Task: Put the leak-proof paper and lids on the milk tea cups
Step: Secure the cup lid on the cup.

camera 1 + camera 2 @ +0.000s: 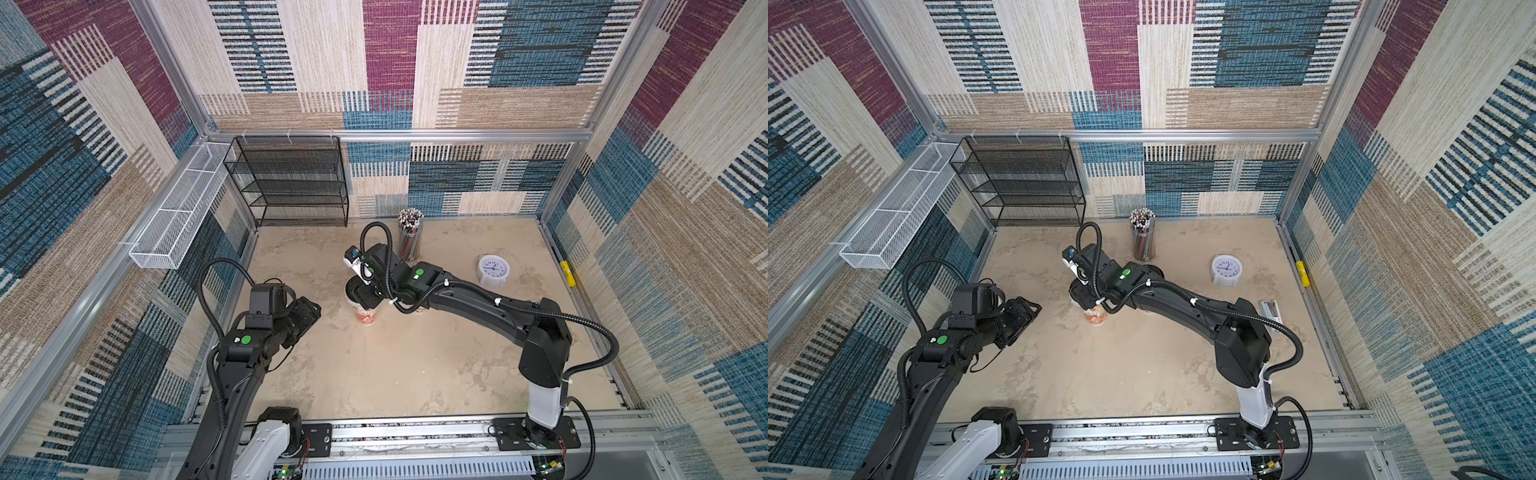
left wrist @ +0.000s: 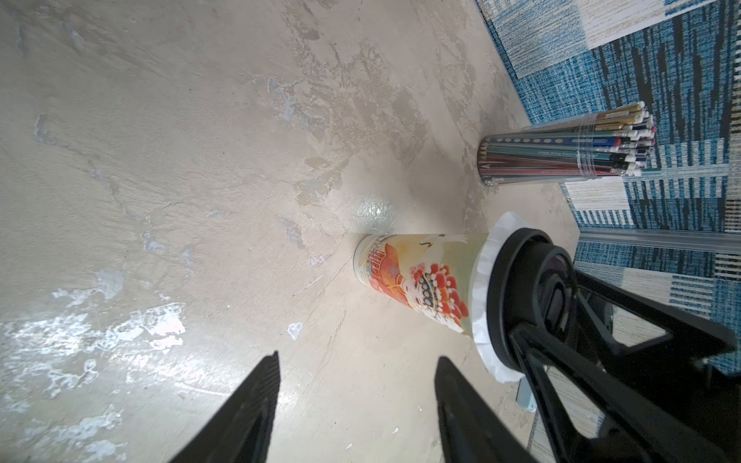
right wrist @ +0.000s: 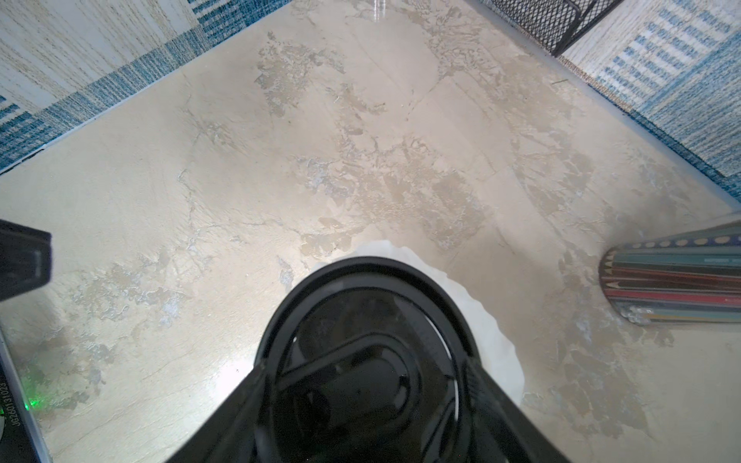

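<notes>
A milk tea cup (image 2: pixel 417 280) with a red-orange print stands upright mid-table, also seen in both top views (image 1: pixel 366 318) (image 1: pixel 1096 318). The leak-proof paper (image 2: pixel 479 280) lies over its mouth, and its crinkled white edge (image 3: pixel 497 332) sticks out on one side. A black round lid (image 2: pixel 517 288) sits on top of the paper. My right gripper (image 3: pixel 363 364) reaches down from above, its fingers (image 3: pixel 256 377) against opposite sides of the lid (image 3: pixel 361 276). My left gripper (image 2: pixel 357 360) hangs open and empty to the left of the cup (image 1: pixel 309 309).
A clear cylinder of pencils (image 1: pixel 410 237) stands behind the cup near the back wall. A white clock (image 1: pixel 493 268) sits to the right, and a small silver object (image 1: pixel 1271 313) lies beyond the right arm. A black mesh rack (image 1: pixel 291 178) fills the back left corner, with a white wire basket (image 1: pixel 178 216) on the left wall.
</notes>
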You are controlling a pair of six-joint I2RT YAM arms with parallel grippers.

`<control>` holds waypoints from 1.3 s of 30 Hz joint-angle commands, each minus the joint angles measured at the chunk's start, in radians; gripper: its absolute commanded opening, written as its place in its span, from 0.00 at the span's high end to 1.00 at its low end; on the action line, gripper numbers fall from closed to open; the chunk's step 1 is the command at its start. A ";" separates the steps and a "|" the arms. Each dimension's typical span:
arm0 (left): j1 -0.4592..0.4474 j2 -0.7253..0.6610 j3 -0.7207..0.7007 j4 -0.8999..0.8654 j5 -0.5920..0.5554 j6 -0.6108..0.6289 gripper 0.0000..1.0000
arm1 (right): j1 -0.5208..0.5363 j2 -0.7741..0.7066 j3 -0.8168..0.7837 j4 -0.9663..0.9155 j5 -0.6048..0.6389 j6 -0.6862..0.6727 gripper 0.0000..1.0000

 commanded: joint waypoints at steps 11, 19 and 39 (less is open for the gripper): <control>0.001 0.043 -0.005 0.179 0.191 0.047 0.34 | -0.008 -0.050 -0.113 -0.037 -0.009 -0.001 0.31; 0.001 0.157 -0.017 0.375 0.456 0.067 0.20 | -0.010 -0.061 -0.166 -0.021 -0.046 -0.022 0.31; -0.029 0.427 0.009 0.434 0.565 0.120 0.24 | -0.012 -0.065 -0.204 -0.027 -0.090 -0.017 0.30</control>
